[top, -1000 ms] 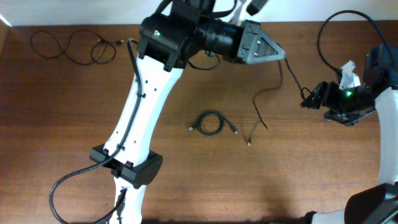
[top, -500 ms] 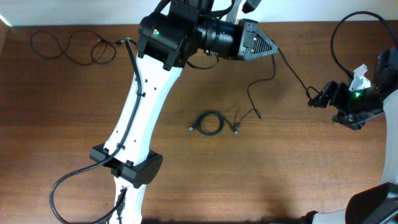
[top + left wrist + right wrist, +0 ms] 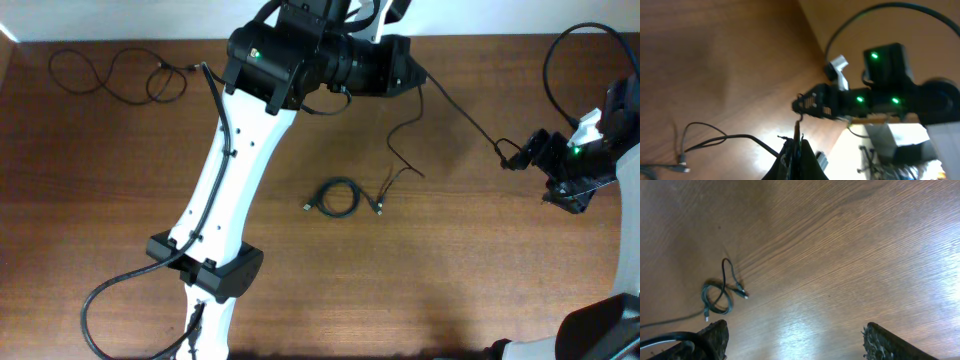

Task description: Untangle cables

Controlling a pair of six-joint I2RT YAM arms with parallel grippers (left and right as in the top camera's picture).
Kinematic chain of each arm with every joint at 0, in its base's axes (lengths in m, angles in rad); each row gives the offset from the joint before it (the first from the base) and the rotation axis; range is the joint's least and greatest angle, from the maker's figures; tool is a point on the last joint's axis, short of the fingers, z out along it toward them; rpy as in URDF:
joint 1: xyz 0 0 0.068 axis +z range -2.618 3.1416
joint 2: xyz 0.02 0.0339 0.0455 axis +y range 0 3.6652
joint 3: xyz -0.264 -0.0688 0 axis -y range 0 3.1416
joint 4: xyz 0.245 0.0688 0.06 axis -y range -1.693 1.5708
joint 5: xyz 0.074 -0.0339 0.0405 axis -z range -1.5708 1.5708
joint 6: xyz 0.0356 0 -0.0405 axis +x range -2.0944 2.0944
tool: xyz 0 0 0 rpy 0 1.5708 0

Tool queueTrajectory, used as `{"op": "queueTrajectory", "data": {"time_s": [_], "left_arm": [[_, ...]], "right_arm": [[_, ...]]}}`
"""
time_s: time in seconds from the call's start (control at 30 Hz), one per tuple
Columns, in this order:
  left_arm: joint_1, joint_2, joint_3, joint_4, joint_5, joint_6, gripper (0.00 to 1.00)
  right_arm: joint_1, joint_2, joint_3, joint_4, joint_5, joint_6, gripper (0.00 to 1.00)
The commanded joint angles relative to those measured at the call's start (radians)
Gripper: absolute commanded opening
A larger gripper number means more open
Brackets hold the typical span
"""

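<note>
Item 1, nearest: coil (image 3: 338, 197). A thin black cable wound in a small loop lay flat on the table (image 3: 500, 290) near its middle. One plug end stuck out at its left and another at its right. It lay well apart from both grippers, nearer than either and left of both their fingertips.

Item 2: strand (image 3: 460, 112). A single thin black cable was lifted off the table. Its loose tail bent down toward the near side and ended just beside the coil's right edge; whether it touched the coil could not be told. Its other length ran taut to the right as far as the right gripper.

Item 3: right gripper (image 3: 510, 155). It stood at the right of the table, pointing left. Its fingers (image 3: 880, 340) stood wide apart in the right wrist view, with only bare wood between them. The strand's end met its tip in the left wrist view; no clamp on it could be seen.

Item 4: left gripper (image 3: 418, 78). It was at the far centre, pointing right. Its jaws were pressed together on the strand, pinching it at the bend between tail and taut length.

Item 5, farthest: far cable (image 3: 110, 72). It lay in loose wavy loops at the far left corner, well apart from both grippers.
</note>
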Motion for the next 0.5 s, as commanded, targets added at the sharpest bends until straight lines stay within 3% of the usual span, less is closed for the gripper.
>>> {"op": "queueTrajectory", "data": {"time_s": [0.0,0.1,0.3,0.4,0.47], "left_arm": [[-0.012,-0.032,0.018,0.014,-0.174,0.021,0.00],[-0.042,-0.032,0.018,0.013,-0.247,0.021,0.00],[-0.051,-0.032,0.018,-0.031,-0.370,0.021,0.00],[-0.051,-0.032,0.018,-0.041,-0.413,0.021,0.00],[-0.051,-0.032,0.018,-0.055,-0.456,0.021,0.00]], "right_arm": [[-0.019,0.008,-0.001,-0.006,-0.011,-0.008,0.87],[-0.013,0.007,-0.001,-0.013,-0.016,-0.026,0.87],[0.000,0.007,-0.001,-0.024,0.288,0.118,0.89],[0.000,0.007,0.000,-0.022,0.240,0.124,0.91],[0.000,0.004,0.000,-0.013,0.099,0.081,0.94]]}}
